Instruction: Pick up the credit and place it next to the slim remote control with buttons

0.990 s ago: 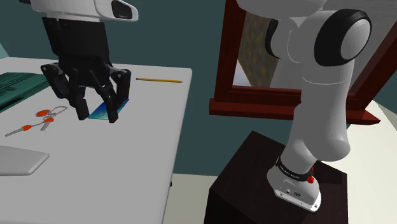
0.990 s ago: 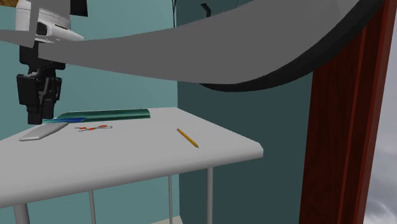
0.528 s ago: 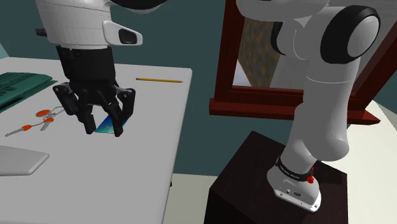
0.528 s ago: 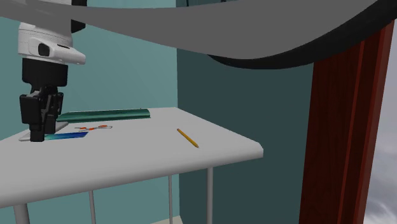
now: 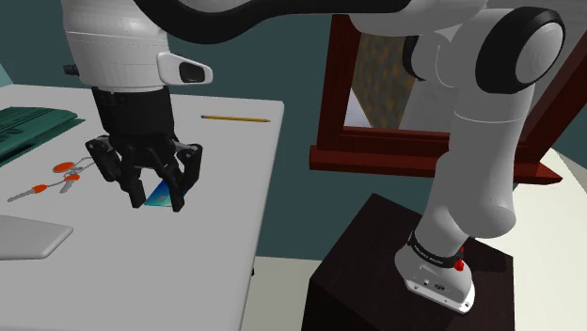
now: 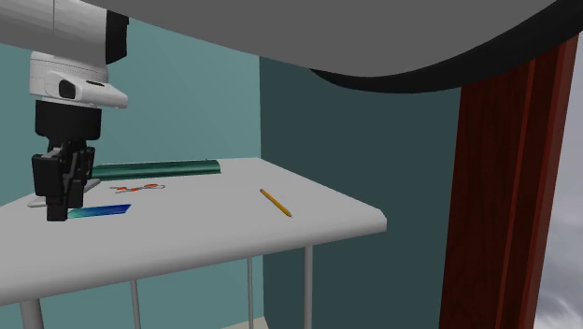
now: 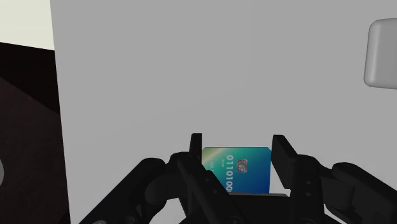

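Card (image 7: 236, 170): held a little above the table (image 7: 191, 76), squarely between the fingertips.
Gripper (image 7: 238, 144): fingers closed on the card, one beside each long edge.
Long axis: appears crosswise to the closing line.

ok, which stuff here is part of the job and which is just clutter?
Job: blue-green credit card at the black gripper; flat pale-grey rounded slab, presumably the remote.
Clutter: red-headed keys; yellow pencil; dark green flat object; dark red wooden frame.
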Robot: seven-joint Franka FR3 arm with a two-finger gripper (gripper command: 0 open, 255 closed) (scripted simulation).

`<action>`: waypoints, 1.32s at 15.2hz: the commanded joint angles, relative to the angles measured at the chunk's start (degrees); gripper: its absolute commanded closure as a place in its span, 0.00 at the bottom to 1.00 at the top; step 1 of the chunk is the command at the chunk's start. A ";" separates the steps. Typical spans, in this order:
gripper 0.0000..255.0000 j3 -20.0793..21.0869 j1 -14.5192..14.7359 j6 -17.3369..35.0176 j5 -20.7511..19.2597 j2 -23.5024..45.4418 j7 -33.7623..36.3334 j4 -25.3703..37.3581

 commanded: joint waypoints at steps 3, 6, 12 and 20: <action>1.00 0.00 0.00 0.01 0.00 0.00 0.00 -0.01; 0.00 0.00 0.00 0.01 0.00 0.00 0.00 -0.01; 0.00 0.02 0.61 -6.36 -0.74 1.35 0.41 7.58; 0.00 0.02 0.90 -8.15 -1.06 1.93 0.57 9.91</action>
